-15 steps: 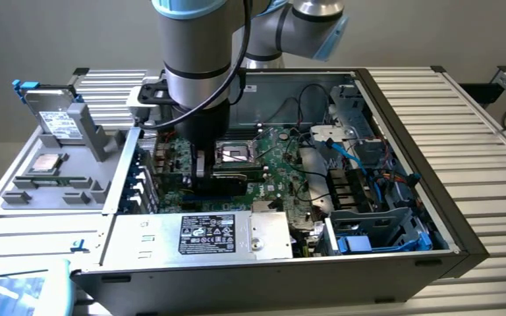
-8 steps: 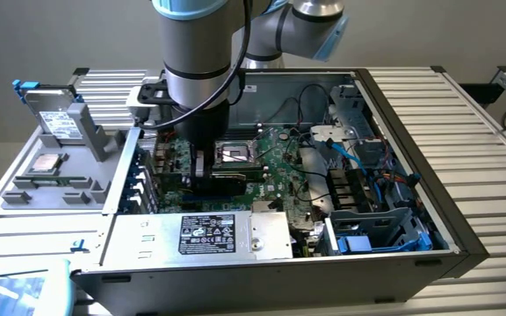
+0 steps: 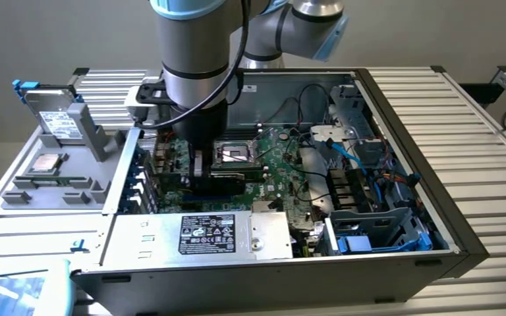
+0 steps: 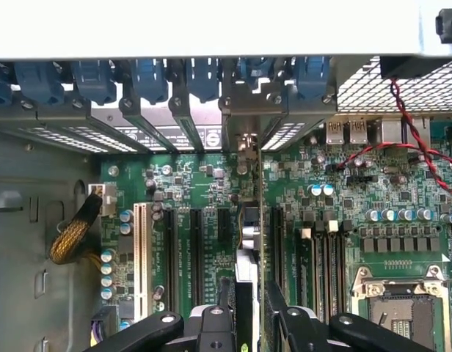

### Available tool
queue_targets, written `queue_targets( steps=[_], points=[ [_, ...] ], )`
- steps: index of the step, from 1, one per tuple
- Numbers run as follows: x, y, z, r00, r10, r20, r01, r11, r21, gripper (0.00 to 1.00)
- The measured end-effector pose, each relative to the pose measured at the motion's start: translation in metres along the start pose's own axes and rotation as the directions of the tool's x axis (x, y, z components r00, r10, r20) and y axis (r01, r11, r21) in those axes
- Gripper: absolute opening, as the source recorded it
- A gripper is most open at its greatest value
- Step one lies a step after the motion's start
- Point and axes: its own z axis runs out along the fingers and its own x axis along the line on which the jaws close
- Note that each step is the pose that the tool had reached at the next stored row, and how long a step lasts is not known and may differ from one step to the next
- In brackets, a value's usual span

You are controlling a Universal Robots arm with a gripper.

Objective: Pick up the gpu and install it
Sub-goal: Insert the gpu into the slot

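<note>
Reaching down into the open computer case [image 3: 411, 217], the arm has its tool [image 4: 248, 299] closed on the graphics card [image 4: 246, 268]. The wrist view sees the card edge-on, with a black finger [image 4: 277, 302] pressed against each face. The card stands upright over the motherboard [image 3: 275, 168], running along the line of the long black expansion slots [image 4: 195, 257]. Its metal end bracket [image 4: 244, 143] meets the rear wall of the case among the row of blue slot clips [image 4: 149, 77]. Whether the card's lower edge is fully down in a slot I cannot tell.

Taking the exterior view as a dial centred on the processor socket [image 3: 234, 153], the tool and card sit close by at about eight o'clock. A silver power supply [image 3: 207, 235] with a black label lies at six o'clock along the near wall. Blue cables and a drive cage [image 3: 376, 230] fill the corner at four o'clock.

Outside the case, at nine o'clock, a grey tray [image 3: 24, 197] rests on the slatted metal bench [image 3: 473, 118]. A hard drive [image 3: 60, 122] with a white label stands propped at the tray's far end. A braided yellow cable [image 4: 72, 235] plugs into the motherboard's edge, well apart from the card.
</note>
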Motion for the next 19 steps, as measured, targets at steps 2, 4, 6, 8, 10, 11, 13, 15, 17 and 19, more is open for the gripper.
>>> queue_targets(
  steps=[2, 4, 6, 8, 10, 11, 13, 15, 17, 19],
  points=[
    [-0.0001, 0.0011, 0.0, 1.0, 0.0, -0.0001, 0.0, 1.0, -0.0002, 0.27],
    [-0.0001, 0.0014, 0.0, 1.0, 0.0, -0.0001, 0.0, 1.0, -0.0003, 0.27],
    [-0.0001, 0.0015, 0.0001, 1.0, 0.0, 0.0, 0.0, 1.0, -0.0003, 0.27],
    [0.0, 0.0015, 0.0001, 1.0, 0.0, -0.0008, 0.0, 1.0, -0.0006, 0.27],
    [0.0, 0.0015, 0.0001, 1.0, 0.0, -0.0043, 0.0, 1.0, -0.0008, 0.27],
    [0.0, 0.0015, 0.0001, 1.0, 0.001, -0.0065, -0.001, 1.0, -0.0009, 0.27],
    [-0.0001, 0.0015, 0.0002, 0.9999, 0.001, -0.0123, -0.001, 1.0, -0.0015, 0.27],
    [0.0, 0.0015, 0.0001, 0.9999, 0.001, -0.0135, -0.001, 1.0, -0.0017, 0.27],
    [0.0, 0.0015, 0.0, 0.9999, 0.001, -0.0137, -0.001, 1.0, -0.0018, 0.27],
    [0.0, 0.0015, 0.0001, 0.9999, 0.001, -0.0136, -0.001, 1.0, -0.0018, 0.27]
  ],
)
